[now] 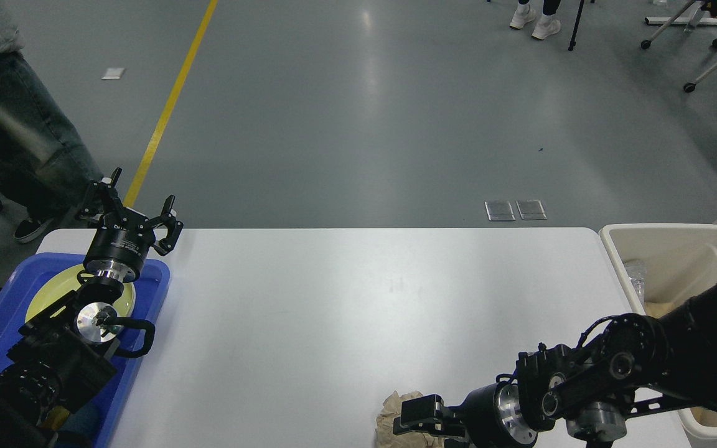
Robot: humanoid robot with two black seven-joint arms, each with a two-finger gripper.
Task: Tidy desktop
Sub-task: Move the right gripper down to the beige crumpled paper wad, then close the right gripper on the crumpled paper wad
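Grey shop floor fills upper frame, yellow line running upper centre to left edge. Desktop (346, 311) white, matte, spans lower centre. Blue tray (147, 298) w/ pale plate at lower left; beige bin (620, 249) at right edge. Brown paper wad (393, 414) at bottom centre on desktop. Right gripper (411, 423) over wad, grip state can't tell. Left gripper (137, 208) at far left corner, fingers spread, empty. White print on its cuff, unreadable.

The right hand (409, 422) covers much of the crumpled paper (389, 415); the frame's bottom edge cuts both.
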